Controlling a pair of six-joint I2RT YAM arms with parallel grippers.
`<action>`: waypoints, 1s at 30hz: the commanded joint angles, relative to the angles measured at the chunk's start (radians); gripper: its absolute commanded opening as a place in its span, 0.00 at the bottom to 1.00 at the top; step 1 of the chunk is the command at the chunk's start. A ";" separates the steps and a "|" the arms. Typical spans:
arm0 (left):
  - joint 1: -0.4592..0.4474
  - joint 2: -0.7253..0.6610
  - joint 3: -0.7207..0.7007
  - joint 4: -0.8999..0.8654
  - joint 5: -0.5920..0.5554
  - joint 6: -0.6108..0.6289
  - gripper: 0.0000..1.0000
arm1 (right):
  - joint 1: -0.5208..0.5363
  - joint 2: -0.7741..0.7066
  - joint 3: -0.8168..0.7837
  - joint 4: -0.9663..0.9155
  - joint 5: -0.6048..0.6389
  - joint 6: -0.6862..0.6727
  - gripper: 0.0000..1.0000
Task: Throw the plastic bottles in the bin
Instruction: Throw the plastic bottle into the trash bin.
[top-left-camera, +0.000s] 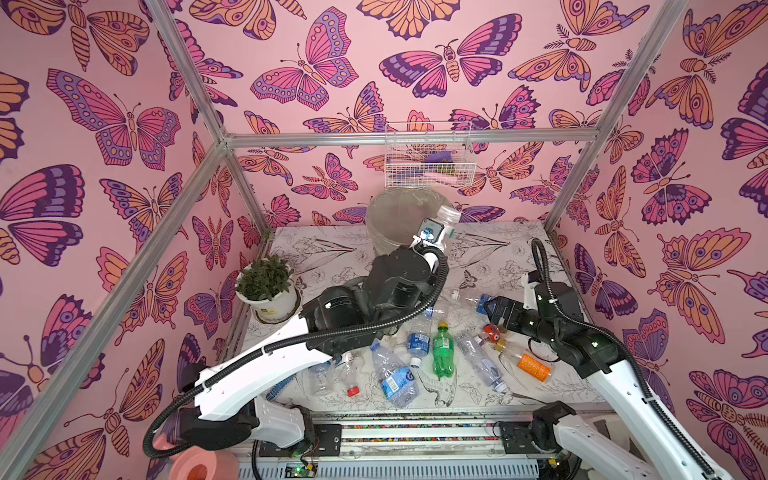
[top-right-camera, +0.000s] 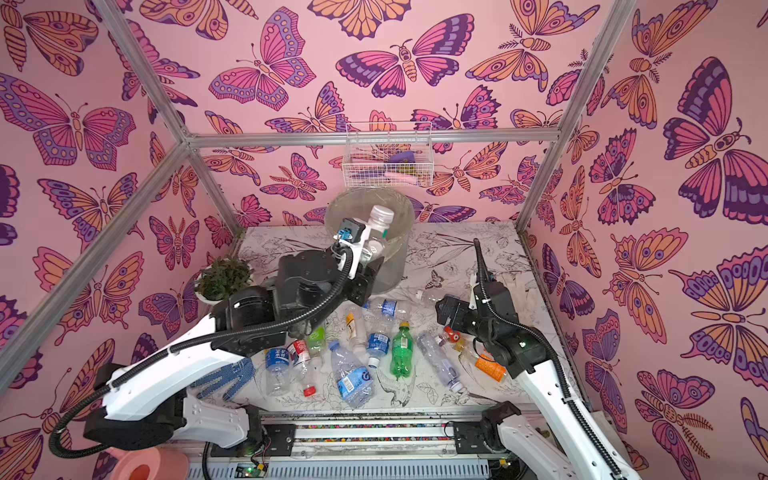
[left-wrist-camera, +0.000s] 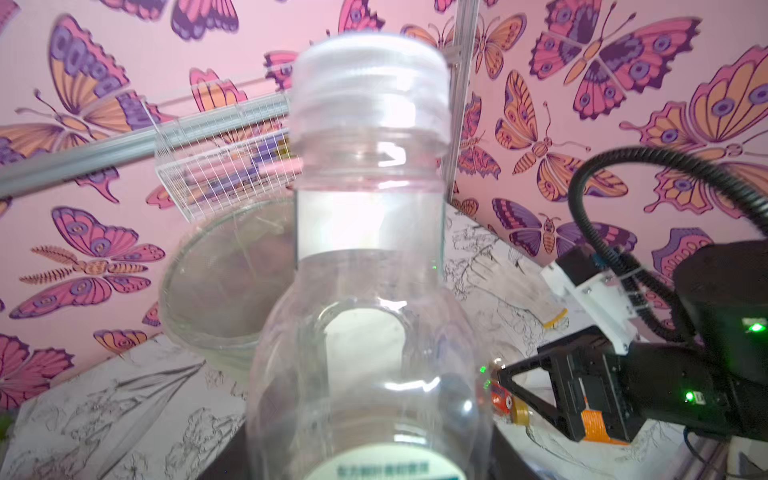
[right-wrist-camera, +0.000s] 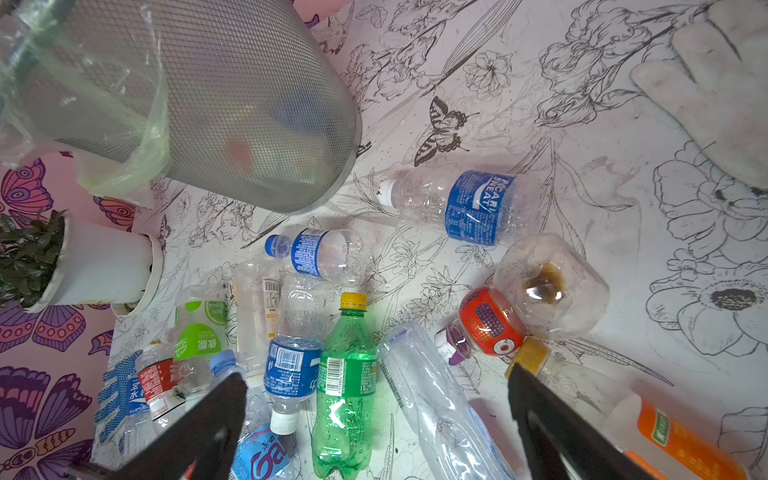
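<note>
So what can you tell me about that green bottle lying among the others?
The green bottle is see-through green plastic with a yellow cap and a green barcoded label, and looks empty. It lies flat on the table, cap toward the back wall. A blue-labelled bottle rests against one side; a crumpled clear bottle lies close beside the other.

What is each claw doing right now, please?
Left claw: closed on a clear white-capped bottle.
Right claw: open, holding nothing.
</note>
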 joint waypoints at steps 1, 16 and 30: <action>0.004 -0.057 -0.007 0.138 0.003 0.146 0.12 | -0.008 0.000 -0.014 0.022 -0.020 0.014 0.99; 0.007 -0.304 -0.273 0.588 0.069 0.359 0.02 | -0.008 0.000 -0.034 0.033 -0.030 0.023 0.99; 0.257 -0.170 -0.201 0.507 0.260 0.198 0.00 | -0.009 -0.012 -0.037 0.029 -0.041 0.034 1.00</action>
